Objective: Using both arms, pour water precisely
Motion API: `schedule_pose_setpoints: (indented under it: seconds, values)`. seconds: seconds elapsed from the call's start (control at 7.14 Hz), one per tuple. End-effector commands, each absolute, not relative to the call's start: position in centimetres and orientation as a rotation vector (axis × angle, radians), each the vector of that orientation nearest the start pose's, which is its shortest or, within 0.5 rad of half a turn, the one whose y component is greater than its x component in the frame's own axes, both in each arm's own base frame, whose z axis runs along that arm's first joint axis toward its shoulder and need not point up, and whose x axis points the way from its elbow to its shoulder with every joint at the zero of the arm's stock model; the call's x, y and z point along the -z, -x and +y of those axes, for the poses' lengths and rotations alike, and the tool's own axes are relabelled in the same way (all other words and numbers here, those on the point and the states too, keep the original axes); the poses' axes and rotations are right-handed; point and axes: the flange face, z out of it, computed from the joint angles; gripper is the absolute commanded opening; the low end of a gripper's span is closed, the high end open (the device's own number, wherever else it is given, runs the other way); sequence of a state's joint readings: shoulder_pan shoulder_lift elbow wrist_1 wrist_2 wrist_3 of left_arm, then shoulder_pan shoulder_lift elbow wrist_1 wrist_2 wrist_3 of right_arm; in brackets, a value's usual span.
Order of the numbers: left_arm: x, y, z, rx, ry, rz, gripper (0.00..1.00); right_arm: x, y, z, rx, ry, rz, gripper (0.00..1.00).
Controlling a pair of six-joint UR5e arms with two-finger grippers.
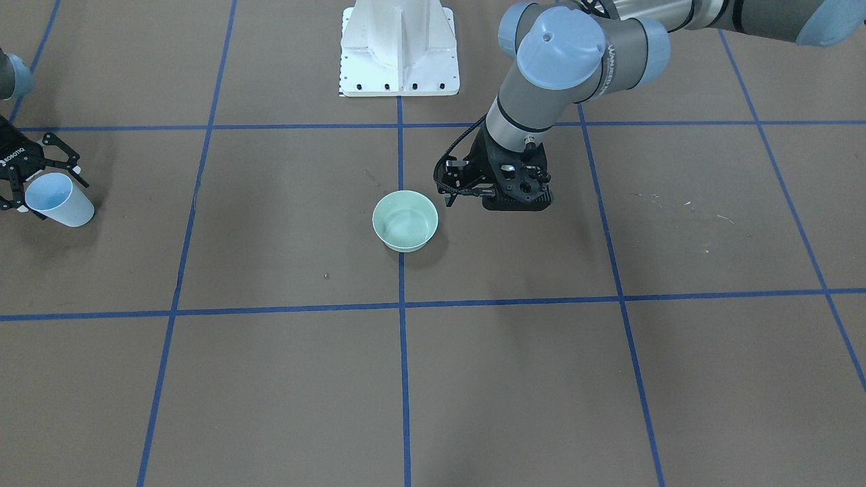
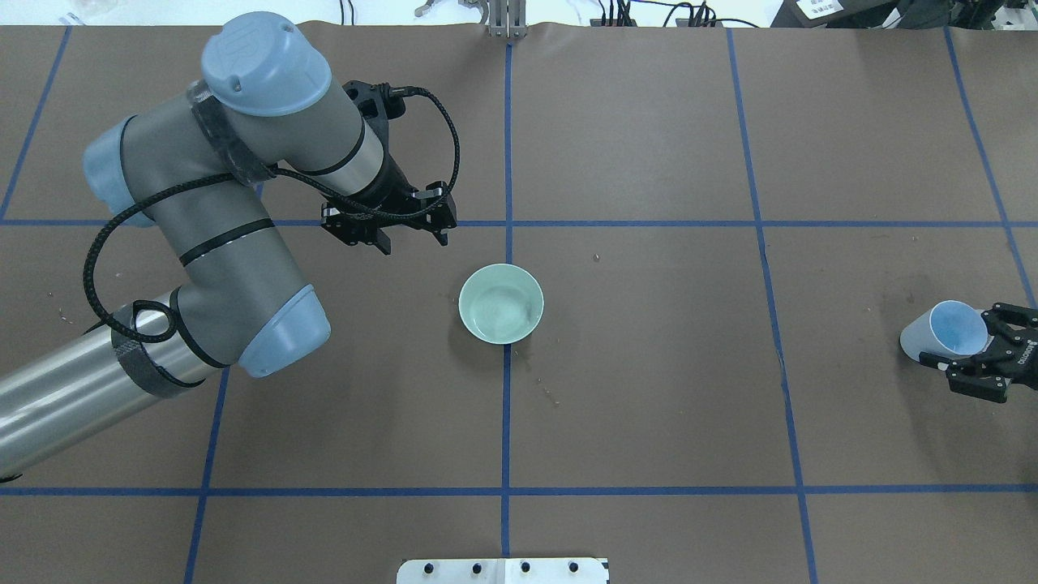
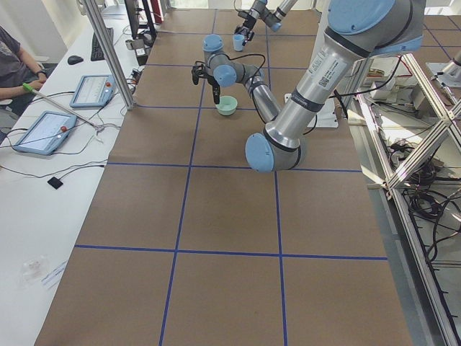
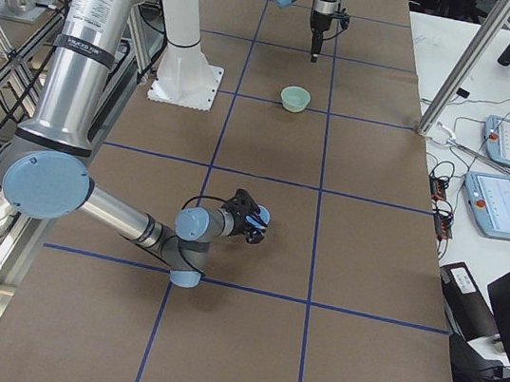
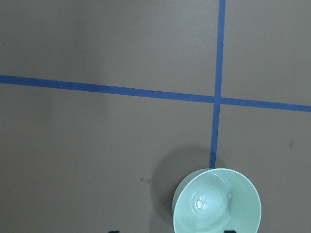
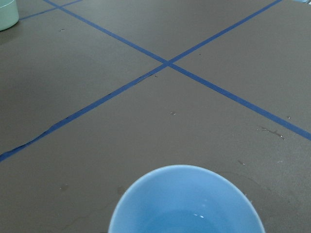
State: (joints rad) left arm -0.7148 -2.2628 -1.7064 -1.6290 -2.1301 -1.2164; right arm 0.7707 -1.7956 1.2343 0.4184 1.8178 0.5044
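A mint-green bowl (image 2: 500,304) stands on the brown table on a blue tape line. It also shows in the front view (image 1: 404,220) and the left wrist view (image 5: 216,204), with faint shiny glints at its bottom. My left gripper (image 2: 412,241) hangs above the table just beside the bowl, pointing down, open and empty. My right gripper (image 2: 969,345) is far off at the table's right edge, closing on a light-blue cup (image 2: 945,331) that stands about upright, low over the table. The water (image 6: 197,215) shows as small glints inside the cup.
The white pedestal base (image 1: 399,51) stands at the robot's side of the table, behind the bowl. Blue tape lines (image 2: 649,223) grid the brown surface. In the left side view, a desk with tablets (image 3: 94,90), a metal post (image 3: 108,50) and a seated person (image 3: 11,58) border the far table edge.
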Motion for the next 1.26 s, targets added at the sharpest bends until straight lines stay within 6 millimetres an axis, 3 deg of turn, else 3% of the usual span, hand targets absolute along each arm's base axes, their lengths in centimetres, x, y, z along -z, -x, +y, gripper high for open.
schedule_pose_setpoints:
  seconds: [0.0, 0.56, 0.7, 0.98, 1.12]
  values:
    - [-17.8, -44.9, -49.6, 0.082, 0.011, 1.005, 0.78, -70.0, 17.2, -31.9, 0.422, -1.026, -1.036, 0.77]
    - [-17.7, -44.8, -49.6, 0.082, 0.008, 1.007, 0.78, -69.5, 17.3, -32.0, 0.418, -1.038, -1.047, 0.35]
    - [-17.3, -44.2, -49.7, 0.084, -0.001, 1.015, 0.78, -69.0, 17.5, -32.3, 0.418, -1.048, -1.052, 0.32]
    - [-17.0, -41.7, -51.1, 0.115, -0.009, 1.023, 0.78, -66.6, 20.3, -35.1, 0.387, -1.080, -1.085, 0.21]
    - [-18.5, -39.2, -52.5, 0.137, 0.021, 1.032, 0.78, -64.8, 22.1, -37.1, 0.352, -1.073, -1.086, 0.21]
